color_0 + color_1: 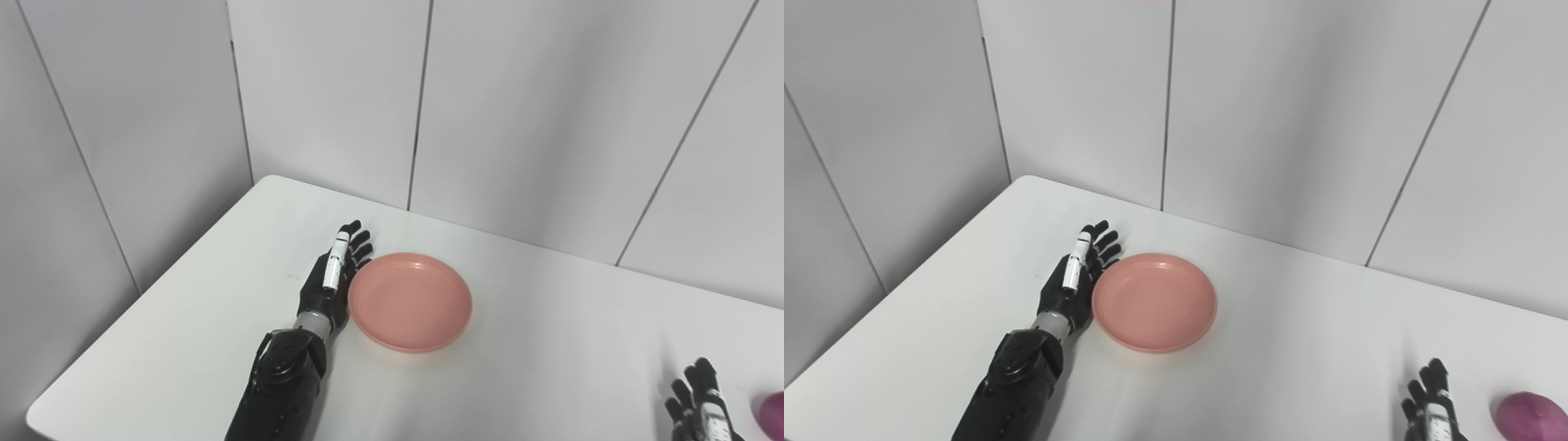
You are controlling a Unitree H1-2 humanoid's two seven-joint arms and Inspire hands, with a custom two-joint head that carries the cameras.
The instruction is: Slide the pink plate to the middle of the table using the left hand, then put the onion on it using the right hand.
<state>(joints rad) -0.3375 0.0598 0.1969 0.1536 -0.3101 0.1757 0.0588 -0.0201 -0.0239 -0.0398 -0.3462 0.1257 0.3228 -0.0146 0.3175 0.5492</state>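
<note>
A smooth white table [551,343] with a rounded corner fills the lower frame. At centre lies the round, shallow pink plate [1154,301], matte. My black left hand [331,275] rests flat against its left rim, fingers released and straight. My right hand [1432,404], lower right, fingers spread, holds nothing beside the rounded purple onion [1532,416].

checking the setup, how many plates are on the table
1. The pink plate sits left of the table's middle, beside the left hand. Nothing suggests a hidden one.
</note>
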